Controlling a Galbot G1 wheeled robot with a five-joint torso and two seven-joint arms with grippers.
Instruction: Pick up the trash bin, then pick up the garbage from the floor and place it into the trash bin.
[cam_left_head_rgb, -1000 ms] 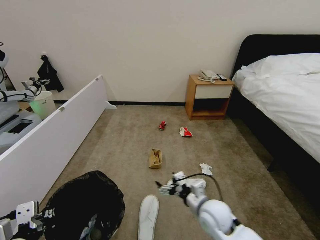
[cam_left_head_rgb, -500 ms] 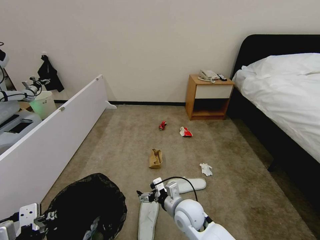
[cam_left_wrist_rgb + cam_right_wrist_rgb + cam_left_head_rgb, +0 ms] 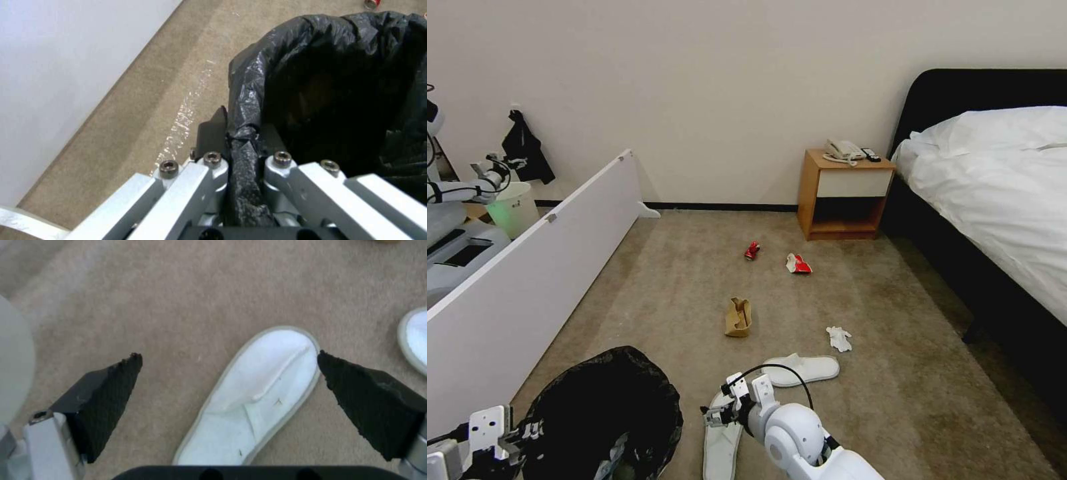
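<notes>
Beige carpet, the floor (image 3: pixel 854 293), runs from a plain wall to a bed (image 3: pixel 994 193) along its right edge and a white panel (image 3: pixel 527 280) along its left edge. By the near left corner stands the trash bin (image 3: pixel 604 407), black bag folded over its rim; the left gripper (image 3: pixel 242 140) is clamped onto that rim. Just beside the bin lies one white slipper (image 3: pixel 253 396), and the right gripper (image 3: pixel 229 373) hangs over it with its pads (image 3: pixel 111 386) spread wide, one on each side. A second slipper (image 3: pixel 800 369) lies close by. Farther toward the wall lie a brown paper bag (image 3: pixel 738 317), a crumpled tissue (image 3: pixel 839 338), a red-and-white wrapper (image 3: pixel 798 264) and a crushed red can (image 3: pixel 752 251).
</notes>
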